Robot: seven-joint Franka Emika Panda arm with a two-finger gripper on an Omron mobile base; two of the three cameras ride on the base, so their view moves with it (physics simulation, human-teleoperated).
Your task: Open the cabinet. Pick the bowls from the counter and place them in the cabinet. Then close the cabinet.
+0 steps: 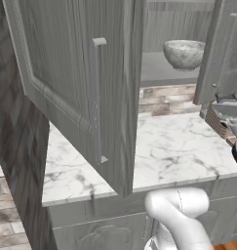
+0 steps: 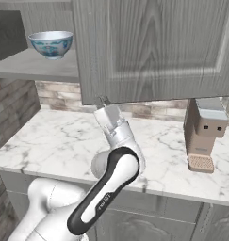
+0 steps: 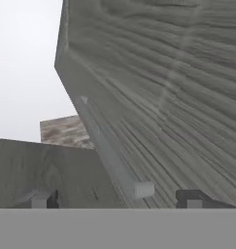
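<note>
Jaws (image 3: 117, 198) gape wide below cabinet door handle (image 3: 109, 151), gripping nothing.

A rendered home kitchen.
We see a marble counter (image 2: 64, 141), brick backsplash (image 2: 54, 96), grey wall cabinet (image 2: 153, 47) holding bowls (image 2: 51, 44), and a coffee machine (image 2: 204, 134).

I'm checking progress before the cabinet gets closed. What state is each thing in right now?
Cabinet doors: both swung open.
Stone bowl: upright on the cabinet shelf.
Blue bowl: upright on the cabinet shelf.
Gripper: open, holding nothing, fingertips below a door handle.
</note>
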